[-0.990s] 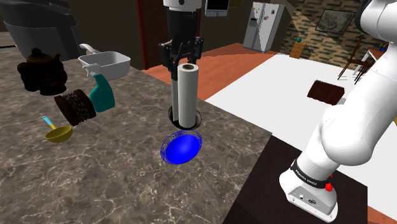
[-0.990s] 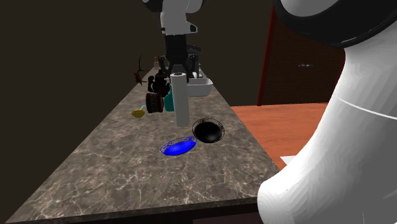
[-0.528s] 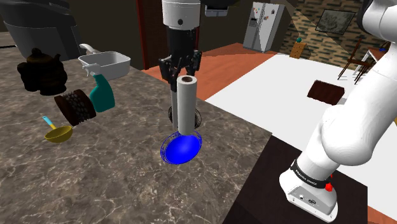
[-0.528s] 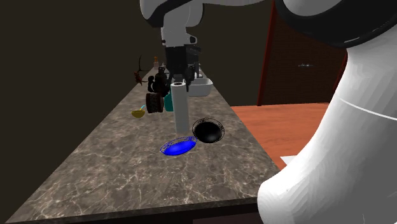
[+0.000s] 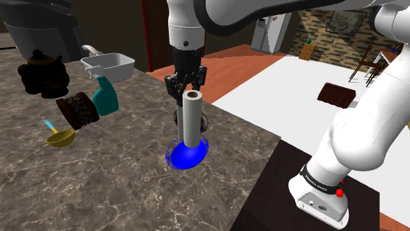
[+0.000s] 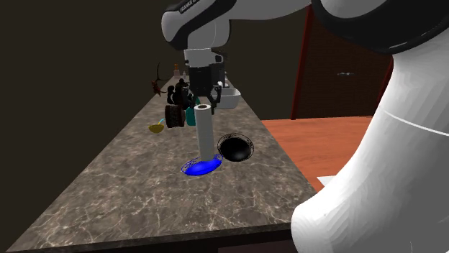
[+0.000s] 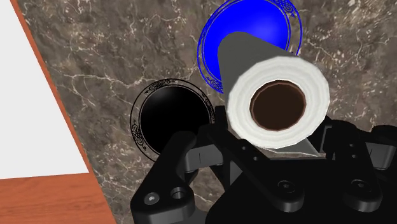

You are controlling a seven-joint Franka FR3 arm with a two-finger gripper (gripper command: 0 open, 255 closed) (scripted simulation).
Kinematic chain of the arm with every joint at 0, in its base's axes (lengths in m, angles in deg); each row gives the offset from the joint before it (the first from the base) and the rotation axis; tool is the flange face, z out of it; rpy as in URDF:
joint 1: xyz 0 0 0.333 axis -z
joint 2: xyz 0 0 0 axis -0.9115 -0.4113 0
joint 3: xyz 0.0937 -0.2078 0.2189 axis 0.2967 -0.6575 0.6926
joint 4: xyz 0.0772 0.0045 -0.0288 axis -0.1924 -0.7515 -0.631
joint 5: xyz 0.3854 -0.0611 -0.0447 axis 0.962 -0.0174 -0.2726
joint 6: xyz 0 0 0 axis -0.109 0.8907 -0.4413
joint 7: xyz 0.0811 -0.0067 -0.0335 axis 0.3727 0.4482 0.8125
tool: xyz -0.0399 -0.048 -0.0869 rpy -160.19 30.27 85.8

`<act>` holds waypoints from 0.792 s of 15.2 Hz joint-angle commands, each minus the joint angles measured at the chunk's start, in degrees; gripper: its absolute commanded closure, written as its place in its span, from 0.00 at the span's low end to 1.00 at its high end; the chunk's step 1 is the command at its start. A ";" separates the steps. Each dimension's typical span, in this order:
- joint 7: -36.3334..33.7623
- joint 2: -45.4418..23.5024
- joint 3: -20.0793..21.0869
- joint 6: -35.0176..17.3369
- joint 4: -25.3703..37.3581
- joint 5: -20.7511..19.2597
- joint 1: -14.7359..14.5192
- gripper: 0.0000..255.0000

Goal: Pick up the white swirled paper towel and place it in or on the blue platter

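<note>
Your pincer [image 5: 187, 87] grips the top of one upright paper towel roll [image 5: 192, 121], its foot over the one blue platter [image 5: 186, 156] directly below. Just beside that lies one black plate [image 6: 236, 148]; well beyond stand one teal spray bottle [image 5: 104, 96] and one white tub [image 5: 109, 65].

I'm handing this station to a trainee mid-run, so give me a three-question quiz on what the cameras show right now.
1. True or false: the fingers of the gripper are shut on the paper towel roll, which stands upright.
2. Over which dish is the roll's lower end? A) black plate B) blue platter C) white tub
3. Short answer: in the wrist view, what colour is the inside of the roll's core?
Key: 1 true; 2 B; 3 brown.
</note>
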 commanded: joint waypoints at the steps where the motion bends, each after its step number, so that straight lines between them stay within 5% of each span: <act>1: -0.09 0.06 0.04 -1.56 -1.59 0.02 -0.04 1.00; 11: -0.20 -0.12 0.09 -3.31 -3.17 -0.05 -0.06 1.00; 12: -0.20 -0.12 0.09 -3.31 -3.17 -0.05 -0.06 0.00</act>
